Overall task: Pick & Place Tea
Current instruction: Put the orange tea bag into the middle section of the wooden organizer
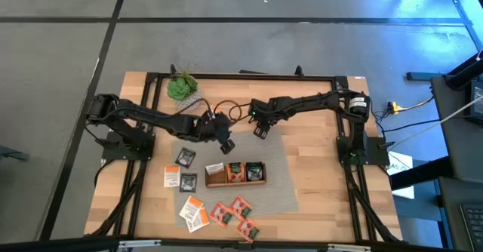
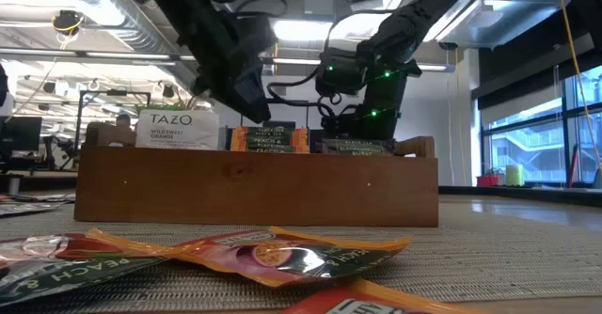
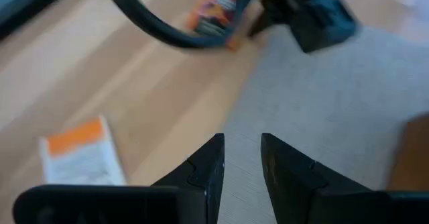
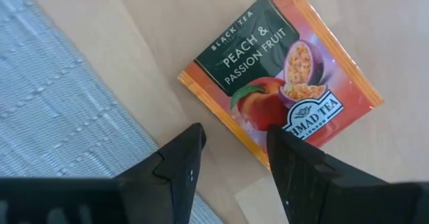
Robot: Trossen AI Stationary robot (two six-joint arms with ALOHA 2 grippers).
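Peach sachet lying just beyond the right end effector [image 4: 231, 150]

Behind the wooden tray [image 1: 215, 182], the peach and passion fruit tea sachet [image 4: 281, 76] is resting flat on the table [image 4: 167, 23], diagonal to the spread, empty fingers hovering over its near corner; the left end effector [image 3: 241, 160] is hanging nearby, also parted, gripping nothing.

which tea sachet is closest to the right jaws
The red peach and passion fruit sachet lying beyond the mat; most other sachets lie near the tray.

A grey mat [image 1: 290, 173] is spread on the wooden counter [image 1: 321, 93]. A potted plant [image 1: 181, 87] and loose tea sachets [image 1: 181, 180] are laid directly on the wood.
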